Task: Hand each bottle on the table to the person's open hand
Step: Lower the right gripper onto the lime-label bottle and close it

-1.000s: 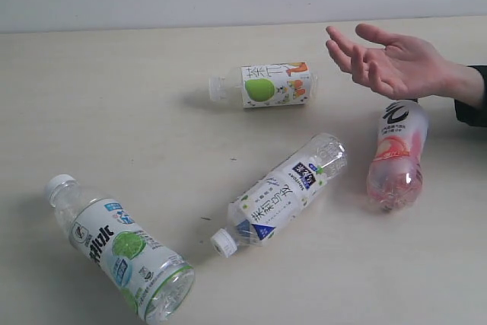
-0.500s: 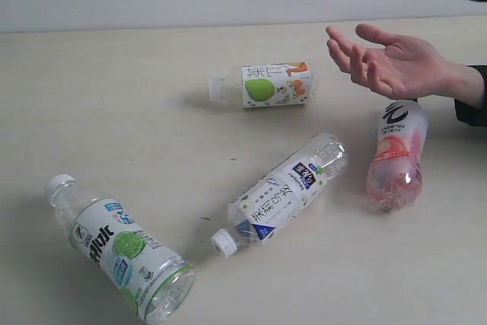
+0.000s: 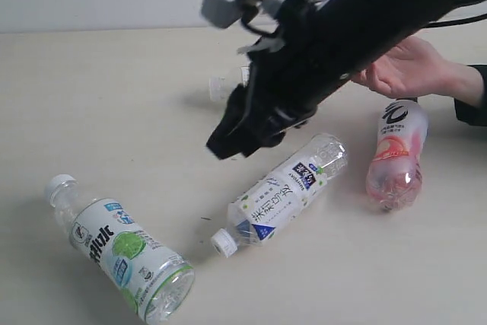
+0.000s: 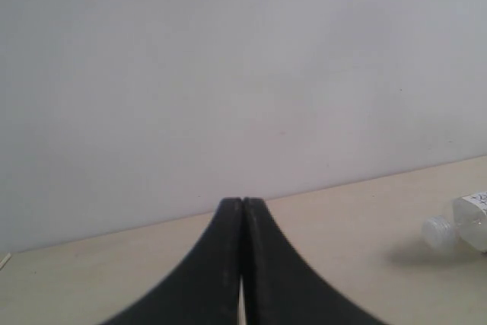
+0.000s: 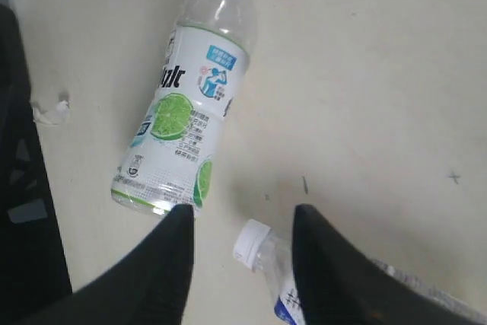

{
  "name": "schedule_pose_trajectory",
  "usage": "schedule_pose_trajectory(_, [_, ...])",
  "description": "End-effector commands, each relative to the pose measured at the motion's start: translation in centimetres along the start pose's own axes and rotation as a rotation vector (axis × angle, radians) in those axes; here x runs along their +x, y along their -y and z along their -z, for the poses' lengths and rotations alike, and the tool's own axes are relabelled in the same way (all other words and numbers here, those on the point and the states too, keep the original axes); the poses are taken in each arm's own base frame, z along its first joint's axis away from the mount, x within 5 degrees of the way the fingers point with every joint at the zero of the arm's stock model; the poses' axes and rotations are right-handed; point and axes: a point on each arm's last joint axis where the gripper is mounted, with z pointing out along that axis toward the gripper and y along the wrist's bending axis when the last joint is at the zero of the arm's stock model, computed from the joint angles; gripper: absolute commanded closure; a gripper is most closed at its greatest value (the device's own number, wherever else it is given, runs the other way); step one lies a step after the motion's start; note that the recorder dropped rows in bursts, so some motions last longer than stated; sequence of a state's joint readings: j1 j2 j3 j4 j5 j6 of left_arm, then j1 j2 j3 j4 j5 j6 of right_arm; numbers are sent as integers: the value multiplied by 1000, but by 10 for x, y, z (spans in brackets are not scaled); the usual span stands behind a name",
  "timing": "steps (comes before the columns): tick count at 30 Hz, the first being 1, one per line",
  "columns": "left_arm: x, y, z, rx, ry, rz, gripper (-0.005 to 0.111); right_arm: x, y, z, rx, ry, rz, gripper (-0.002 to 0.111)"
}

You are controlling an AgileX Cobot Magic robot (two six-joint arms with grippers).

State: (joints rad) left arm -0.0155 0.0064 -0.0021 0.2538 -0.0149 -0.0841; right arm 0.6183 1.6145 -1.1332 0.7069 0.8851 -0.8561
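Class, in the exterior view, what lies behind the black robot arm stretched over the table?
Behind the arm, the capped neck of a bottle pokes out; its body is mostly covered. The person's open hand shows its palm; the fingertips are hidden.

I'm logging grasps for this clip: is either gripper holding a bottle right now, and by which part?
Nothing is held. The right gripper is open with an empty gap over the table; the left gripper is shut on nothing.
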Motion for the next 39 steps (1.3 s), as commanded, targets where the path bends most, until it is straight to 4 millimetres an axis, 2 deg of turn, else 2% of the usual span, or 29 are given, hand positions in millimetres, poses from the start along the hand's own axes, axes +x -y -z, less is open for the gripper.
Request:
schedule_pose_trajectory(1, [0,0,1,-4,5,-3,107,-15,-10,-34,13,-81,33,51])
schedule_pose_trajectory(10, [0,0,1,-4,5,-3,107,-40,-30,-83,126,-174,53,34])
schedule_pose_trajectory(17, [0,0,1,-4,5,-3,107,-47,-53,-122,148,-187,109,32])
schedule_pose_trajectory(22, [0,0,1,-4,5,-3,107,-41,-51,-141,150,-208,77,27])
schedule_pose_trajectory(34, [0,0,1,-4,5,-3,107,-29,-41,-168,148,-254,75,27])
schedule_pose_trajectory(39, [0,0,1,-4,5,-3,107,-22,-45,-182,133,-285,118,27])
